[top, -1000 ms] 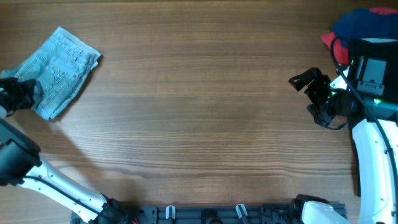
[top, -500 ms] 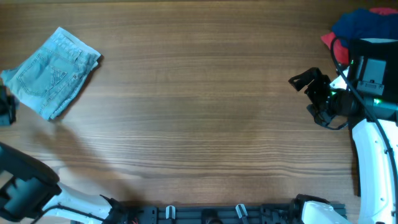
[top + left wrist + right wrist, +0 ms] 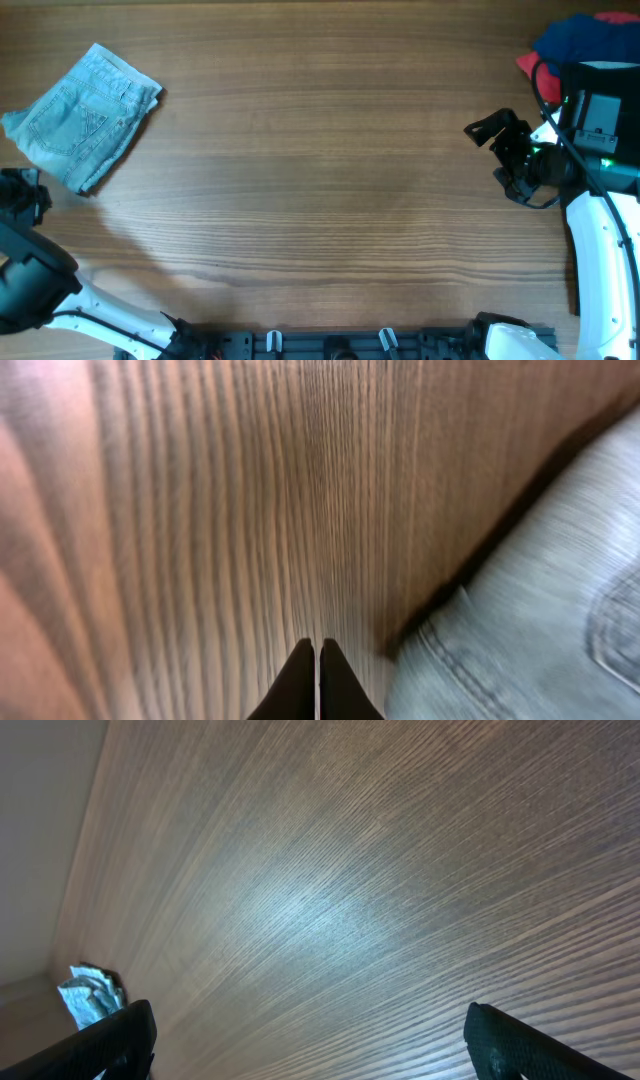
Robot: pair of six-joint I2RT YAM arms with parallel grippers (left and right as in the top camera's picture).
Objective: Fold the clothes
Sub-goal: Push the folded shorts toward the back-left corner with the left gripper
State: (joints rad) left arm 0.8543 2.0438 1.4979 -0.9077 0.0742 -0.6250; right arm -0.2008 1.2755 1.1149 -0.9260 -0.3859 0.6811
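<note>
I think the next job is to fetch another piece. The right claw [image 3: 497, 160] should reach to the dark blue and red pile [image 3: 578, 38] at 2 o'clock and pinch only the top one. It is wide open and holds nothing. The left claw [image 3: 318, 678] is pinched tight and empty, just beside the folded denim shorts [image 3: 85, 112] at 10 o'clock.

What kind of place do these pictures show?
Probably a robot lab bench for folding laundry: a wooden table, a left arm and a right arm at its edge, denim shorts, and a pile of clothes in one corner.
</note>
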